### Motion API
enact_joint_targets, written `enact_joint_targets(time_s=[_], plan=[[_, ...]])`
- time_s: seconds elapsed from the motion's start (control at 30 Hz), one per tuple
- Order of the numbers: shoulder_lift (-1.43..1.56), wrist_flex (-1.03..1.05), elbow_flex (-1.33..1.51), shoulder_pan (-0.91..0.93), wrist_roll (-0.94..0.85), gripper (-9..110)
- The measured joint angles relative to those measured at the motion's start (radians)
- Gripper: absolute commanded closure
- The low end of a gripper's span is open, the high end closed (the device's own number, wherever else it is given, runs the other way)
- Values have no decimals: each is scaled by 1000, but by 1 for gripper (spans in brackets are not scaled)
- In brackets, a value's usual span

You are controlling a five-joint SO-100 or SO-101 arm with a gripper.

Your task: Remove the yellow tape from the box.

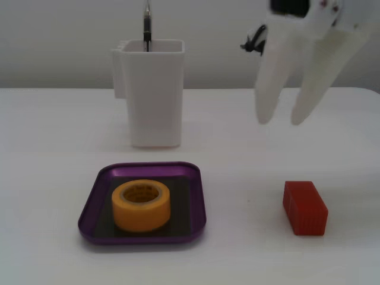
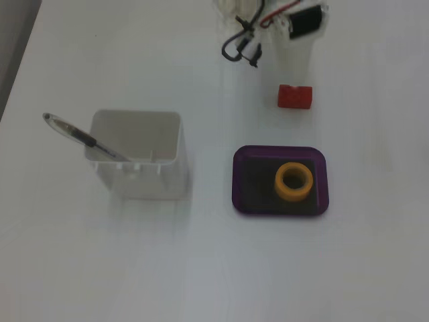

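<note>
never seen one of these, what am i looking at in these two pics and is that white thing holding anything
It is a small robot arm on a white table, photographed by two still cameras: one low at table level, one looking down from above. The white two-fingered part is its end effector, hanging open in the air and holding nothing. On the table: a yellow tape roll lying flat inside a shallow purple box, a red block to the right in the low view, and a tall white container with a pen in it.
</note>
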Motion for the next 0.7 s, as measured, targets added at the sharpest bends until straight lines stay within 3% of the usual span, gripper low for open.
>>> enact_joint_targets(time_s=[0.33,0.7], plan=[[-560,3,-543,-2,26,89],[-900,3,-822,64,26,89]])
